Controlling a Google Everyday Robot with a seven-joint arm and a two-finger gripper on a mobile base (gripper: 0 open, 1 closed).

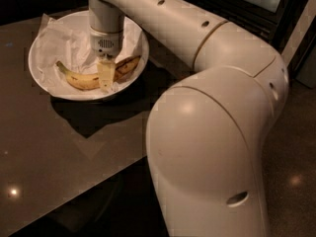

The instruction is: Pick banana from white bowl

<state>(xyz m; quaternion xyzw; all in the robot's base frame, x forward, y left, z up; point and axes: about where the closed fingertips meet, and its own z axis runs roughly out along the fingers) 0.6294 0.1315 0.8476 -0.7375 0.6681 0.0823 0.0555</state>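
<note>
The banana (81, 81) is yellow with dark streaks and lies curved in the white bowl (44, 85), on crumpled white paper. Its stem points left and its dark end (129, 63) points right. My gripper (106, 80) comes straight down from the arm's wrist (105, 28) and is at the banana's middle, down on the fruit. It hides the middle of the banana. The banana rests in the bowl.
The bowl stands at the far left of a dark glossy table (59, 152), whose front edge runs diagonally. My own large cream arm and base (212, 147) fill the right half of the view. Dark cabinets (256, 4) stand behind.
</note>
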